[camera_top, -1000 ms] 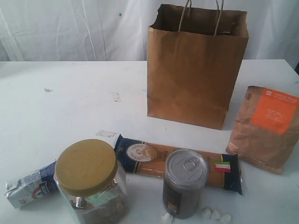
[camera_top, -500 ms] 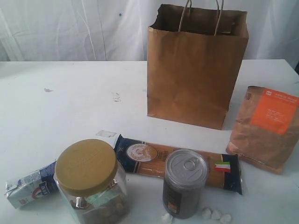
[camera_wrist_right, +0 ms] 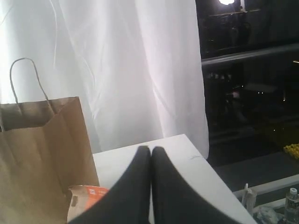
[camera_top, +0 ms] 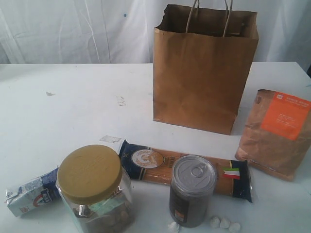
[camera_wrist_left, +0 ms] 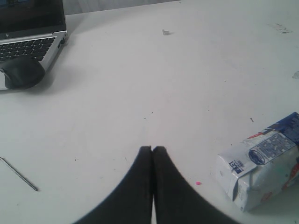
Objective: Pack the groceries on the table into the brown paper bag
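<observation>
Exterior view: brown paper bag [camera_top: 201, 77] upright at the back of the white table [camera_top: 73, 107], mouth open. In front, lying flat, dark-blue spaghetti packet [camera_top: 155, 165]. Nearer the camera, upright, grey tin can [camera_top: 192, 191] and gold-lidded clear jar [camera_top: 92, 187]. Left of the jar, small blue-white carton [camera_top: 29, 196] on its side. Right of the bag, brown pouch with orange label [camera_top: 277, 133]. Left wrist view: left gripper [camera_wrist_left: 153, 149] pressed together, empty, carton near. Right wrist view: right gripper [camera_wrist_right: 150, 149] likewise closed on nothing.

White table [camera_top: 73, 111], brown paper bag [camera_top: 201, 77] upright on it. Right of the bag, brown pouch [camera_top: 274, 133]; in front of the bag, spaghetti packet [camera_top: 155, 165] flat, then grey tin can [camera_top: 192, 190] and gold-lidded jar [camera_top: 95, 189] standing. Farthest front-left of the bag, blue-white carton [camera_top: 29, 196] on its side.
</observation>
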### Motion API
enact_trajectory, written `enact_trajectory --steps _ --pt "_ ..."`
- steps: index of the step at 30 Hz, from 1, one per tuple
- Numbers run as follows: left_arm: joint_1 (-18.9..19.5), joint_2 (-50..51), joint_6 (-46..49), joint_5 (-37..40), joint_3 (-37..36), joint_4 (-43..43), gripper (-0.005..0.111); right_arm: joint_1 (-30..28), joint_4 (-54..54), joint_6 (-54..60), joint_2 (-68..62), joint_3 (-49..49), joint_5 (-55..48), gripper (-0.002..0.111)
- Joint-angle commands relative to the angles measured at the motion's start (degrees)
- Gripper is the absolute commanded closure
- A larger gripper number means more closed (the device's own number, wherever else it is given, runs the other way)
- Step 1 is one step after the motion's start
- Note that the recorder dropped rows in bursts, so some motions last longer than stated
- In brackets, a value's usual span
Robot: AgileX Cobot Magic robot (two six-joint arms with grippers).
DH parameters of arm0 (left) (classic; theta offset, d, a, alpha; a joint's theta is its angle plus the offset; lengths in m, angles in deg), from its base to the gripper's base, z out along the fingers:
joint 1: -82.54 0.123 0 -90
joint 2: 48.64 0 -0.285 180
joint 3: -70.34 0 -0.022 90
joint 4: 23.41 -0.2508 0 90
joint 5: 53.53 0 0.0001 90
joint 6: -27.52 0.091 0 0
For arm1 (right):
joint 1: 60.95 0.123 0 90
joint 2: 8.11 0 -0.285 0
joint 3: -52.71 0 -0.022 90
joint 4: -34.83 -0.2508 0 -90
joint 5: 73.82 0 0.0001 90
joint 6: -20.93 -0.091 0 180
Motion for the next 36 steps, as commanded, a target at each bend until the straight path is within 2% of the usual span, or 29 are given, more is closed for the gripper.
enact_trajectory --steps 1,14,20,25,29,32,36 --pt "-0.4 -0.3 -0.2 -0.1 -0.2 0.5 0.107 0.1 0.3 -0.2 0.2 -0.4 -0.2 0.108" --pt "-0.4 -0.3 -0.2 -0.1 -0.2 0.5 0.107 0.1 -0.7 1.0 6.3 -6.9 -4.9 0.108" --pt "-0.4 -0.3 -0.2 -0.1 -0.2 0.5 0.107 0.0 -10.0 14.6 6.3 -7.4 -9.8 0.108" --pt "-0.4 -0.3 -0.2 -0.1 -0.2 0.5 0.107 -1.0 -14.2 24.3 6.3 -9.1 -7.8 0.108" --pt "-0.4 -0.3 -0.2 -0.1 -0.2 0.5 0.107 -2.0 -15.6 27.8 6.3 -10.7 -3.6 0.108" --pt "-0.4 -0.3 -0.2 -0.1 -0.2 0.5 0.107 -2.2 -16.6 27.8 6.3 -16.3 0.3 0.108" --pt "-0.4 -0.3 -0.2 -0.1 -0.2 0.5 0.107 -2.2 -24.1 29.6 6.3 -23.4 3.0 0.108"
